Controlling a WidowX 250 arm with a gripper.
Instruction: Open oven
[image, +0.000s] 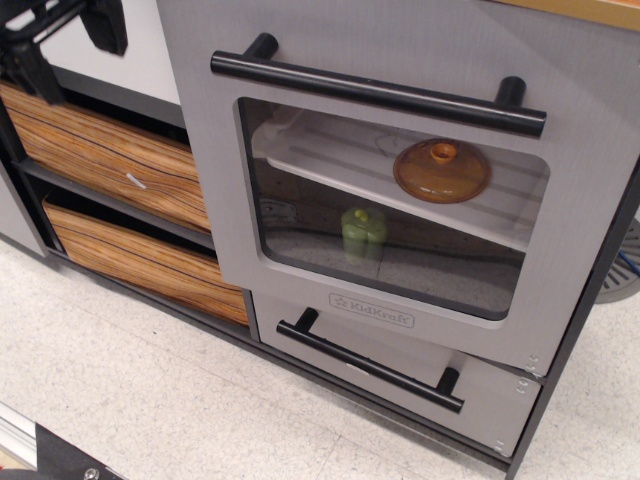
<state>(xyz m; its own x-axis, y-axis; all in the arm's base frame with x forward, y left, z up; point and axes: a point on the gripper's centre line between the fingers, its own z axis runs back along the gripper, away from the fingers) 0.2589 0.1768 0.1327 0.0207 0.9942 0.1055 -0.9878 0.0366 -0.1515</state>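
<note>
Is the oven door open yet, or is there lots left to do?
Only a little is done. The oven door hangs slightly ajar, tilted out over the wood drawers. The gripper is up in the top-left corner, away from the black handle, holding nothing. Swinging the door fully down is left.

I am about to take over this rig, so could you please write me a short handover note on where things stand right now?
Gripper: up in the top left corner, clear of the oven and holding nothing; partly cut off by the frame, so I cannot tell how its jaws stand.
Oven door: its left edge stands a little proud of the cabinet, so it looks slightly ajar, not swung open. Its handle is free.
Inside: an orange lid on the shelf, a green pepper on the floor.
Done: at most a crack of opening.
Left: grip the handle and pull the door fully open.
</note>
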